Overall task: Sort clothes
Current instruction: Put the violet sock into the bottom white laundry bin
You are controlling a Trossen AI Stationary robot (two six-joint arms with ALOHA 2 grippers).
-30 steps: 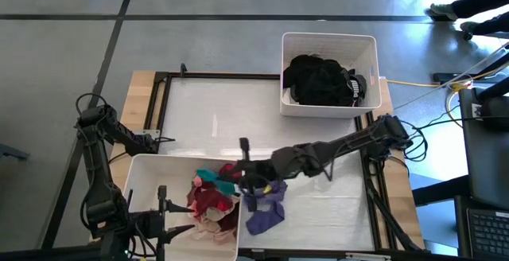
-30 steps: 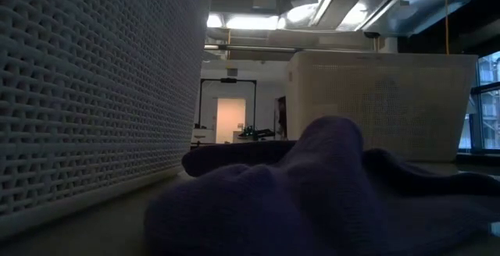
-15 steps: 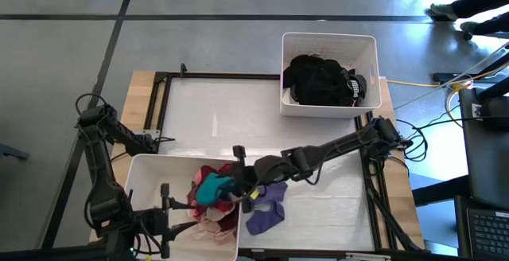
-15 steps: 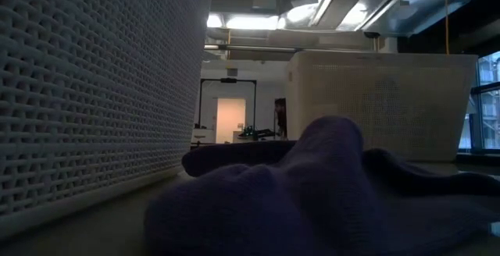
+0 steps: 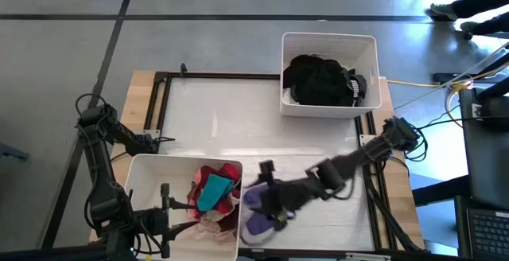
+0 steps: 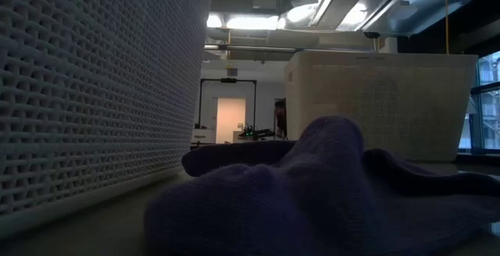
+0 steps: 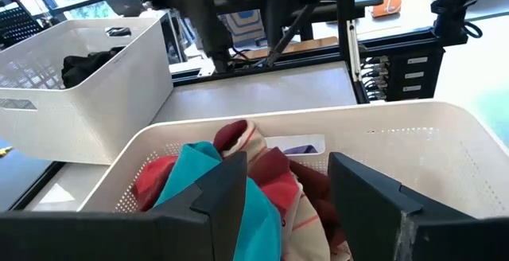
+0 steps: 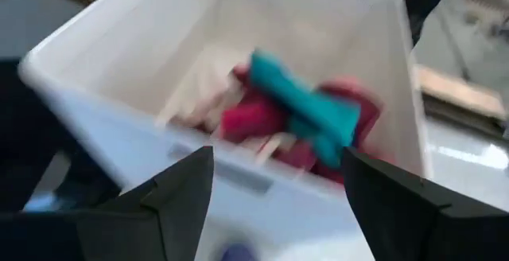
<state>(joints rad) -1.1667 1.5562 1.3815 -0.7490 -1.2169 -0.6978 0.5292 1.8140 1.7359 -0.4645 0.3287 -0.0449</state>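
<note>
White bin (image 5: 143, 177) at the surface's near left corner: teal garment (image 5: 213, 191) on maroon, red and pale pink clothes (image 5: 208, 212). A purple garment (image 5: 256, 223) lies beside it. White bin (image 5: 328, 43) at the far right corner: black clothes (image 5: 318, 79).

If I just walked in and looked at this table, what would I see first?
Probably the bright teal garment lying on top of the red and pink clothes in the white bin at the table's near left. Next, the right gripper, open, just beside that bin and over the purple garment on the table. At the far right, another white bin holds a heap of black clothes.
</note>
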